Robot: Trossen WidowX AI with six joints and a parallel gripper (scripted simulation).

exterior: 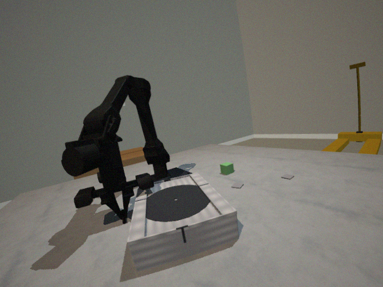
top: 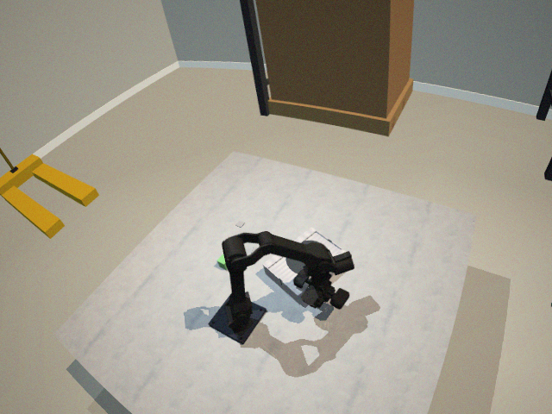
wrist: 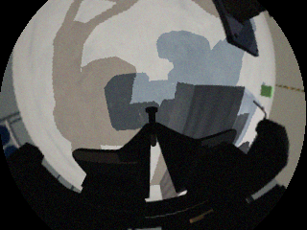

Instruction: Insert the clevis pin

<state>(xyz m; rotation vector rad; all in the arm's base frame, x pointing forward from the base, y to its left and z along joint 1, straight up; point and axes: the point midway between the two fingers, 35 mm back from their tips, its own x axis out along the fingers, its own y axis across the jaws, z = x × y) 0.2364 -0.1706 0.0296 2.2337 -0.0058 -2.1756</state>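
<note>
Near side, ext. view: steel tray [top: 280,284] [exterior: 185,244] on the table [top: 178,285] [exterior: 294,222], T-shaped mark on its near wall. Alu disc [top: 295,266] [exterior: 176,207] lies flat inside the rim, dark, small pale hole mid-disc; can't tell if the tray's hole lines up. Top view: arm hides part of disc & tray.

Just left of tray, gripper [top: 316,303] [exterior: 124,216] [wrist: 152,126] points down, fingers nearly together, pinched on the clevis pin [wrist: 152,114]. Wrist cam shows its head & a bit of shank; rest hidden by fingertips. Pin's v. hard to make out in ext., dark on dark.

Farther back, right: green block [top: 222,261] [exterior: 226,168] [wrist: 266,90], partly behind arm in top view, w/ two small flat grey pieces nearby. Far right, yellow pallet truck [top: 27,209] [exterior: 358,135], cut off by top view's edge.
</note>
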